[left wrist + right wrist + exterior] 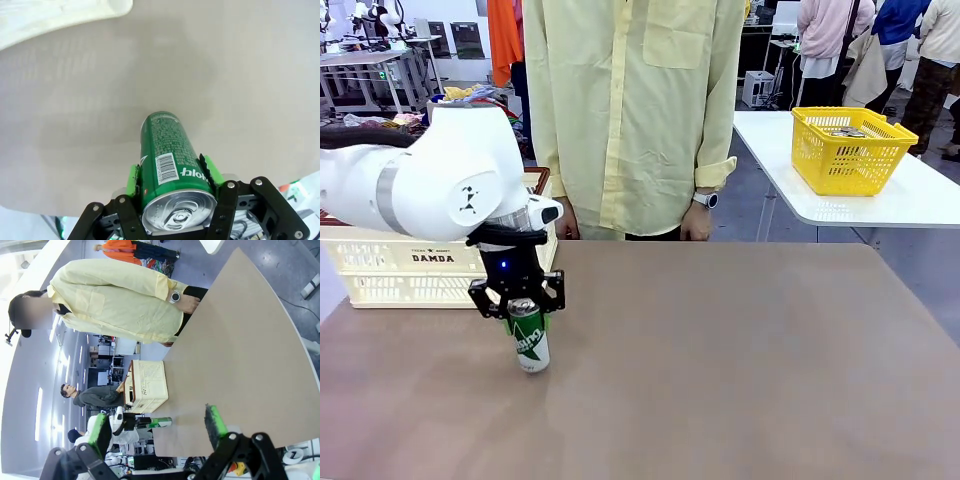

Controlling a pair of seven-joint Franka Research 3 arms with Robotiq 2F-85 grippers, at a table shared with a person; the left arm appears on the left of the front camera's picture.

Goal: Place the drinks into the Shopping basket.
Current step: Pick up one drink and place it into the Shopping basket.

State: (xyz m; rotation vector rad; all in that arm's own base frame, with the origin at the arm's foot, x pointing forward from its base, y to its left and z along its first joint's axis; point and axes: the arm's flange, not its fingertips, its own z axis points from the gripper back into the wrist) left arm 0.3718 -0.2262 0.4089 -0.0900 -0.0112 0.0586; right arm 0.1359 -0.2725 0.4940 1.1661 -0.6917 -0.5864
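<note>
One green can [530, 345] is held just above the brown table [740, 350], toward 9 o'clock from the table's middle in our front view. We see the left gripper [520, 303] clamped on the can from above, squeezing it from both sides just below its silver top. We find the cream basket [410, 272] at the can's 10 o'clock, near it but apart. We see the right gripper [156, 424] spread wide above the table.
</note>
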